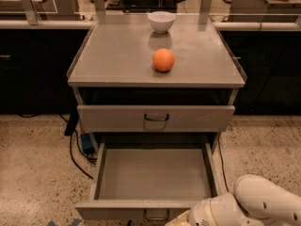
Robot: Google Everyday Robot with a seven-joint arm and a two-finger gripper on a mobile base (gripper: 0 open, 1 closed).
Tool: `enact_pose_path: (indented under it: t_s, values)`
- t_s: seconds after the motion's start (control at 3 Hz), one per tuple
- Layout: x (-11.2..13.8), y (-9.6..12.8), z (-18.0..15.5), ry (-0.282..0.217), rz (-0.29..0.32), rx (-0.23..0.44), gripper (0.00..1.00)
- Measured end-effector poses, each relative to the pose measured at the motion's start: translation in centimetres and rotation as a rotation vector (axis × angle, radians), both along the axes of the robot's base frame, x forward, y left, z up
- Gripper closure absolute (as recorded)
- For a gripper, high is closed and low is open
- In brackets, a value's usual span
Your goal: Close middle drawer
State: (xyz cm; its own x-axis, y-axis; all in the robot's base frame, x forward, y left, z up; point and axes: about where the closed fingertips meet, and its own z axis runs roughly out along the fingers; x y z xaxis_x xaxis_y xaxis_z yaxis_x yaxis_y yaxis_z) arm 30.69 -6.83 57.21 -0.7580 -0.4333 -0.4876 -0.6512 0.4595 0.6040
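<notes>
The middle drawer is pulled far out of the grey metal cabinet, and its plain grey tray is empty. Its low front panel runs along the bottom of the view, with a small dark loop handle at its centre. My gripper is at the bottom edge, just right of that handle and against the front panel; most of it is cut off by the frame. The white arm comes in from the lower right.
The taller top drawer is shut above. An orange and a white bowl sit on the cabinet top. Black cables and a blue item lie on the floor at the left. Dark counters stand behind.
</notes>
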Motion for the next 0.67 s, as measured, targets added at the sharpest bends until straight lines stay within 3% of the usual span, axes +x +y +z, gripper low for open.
enact_pose_path:
  t_s: [0.33,0.67]
  values:
    - [-2.7,0.6,-3.8,0.041,-0.033,-0.059,1.00]
    - [-2.9,0.1,-5.7,0.024,-0.089,-0.105,1.00]
